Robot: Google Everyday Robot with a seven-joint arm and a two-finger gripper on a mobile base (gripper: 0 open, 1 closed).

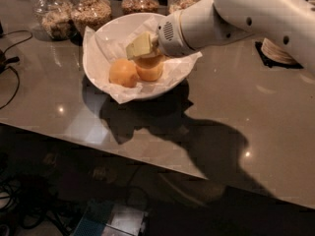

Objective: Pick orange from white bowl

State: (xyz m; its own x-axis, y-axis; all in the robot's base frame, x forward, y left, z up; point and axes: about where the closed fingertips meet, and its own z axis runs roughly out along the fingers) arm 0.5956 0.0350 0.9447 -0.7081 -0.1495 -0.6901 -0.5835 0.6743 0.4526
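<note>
The white bowl (105, 32), lined with crumpled white paper, stands at the back left of the table. Two oranges show in it: one (122, 73) at the left and one (150, 71) right beside it, under the gripper. A third orange is held in my gripper, partly visible. My gripper (141, 45) reaches in from the right, over the middle of the bowl, directly above the right-hand orange. The white wrist and arm (197, 26) cover the bowl's right rim.
Several glass jars of grain (90, 12) stand behind the bowl along the table's far edge. A stack of small plates (278, 51) sits on a dark mat at the right. A black cable (10, 59) lies at the left. The table's front edge runs across the lower frame.
</note>
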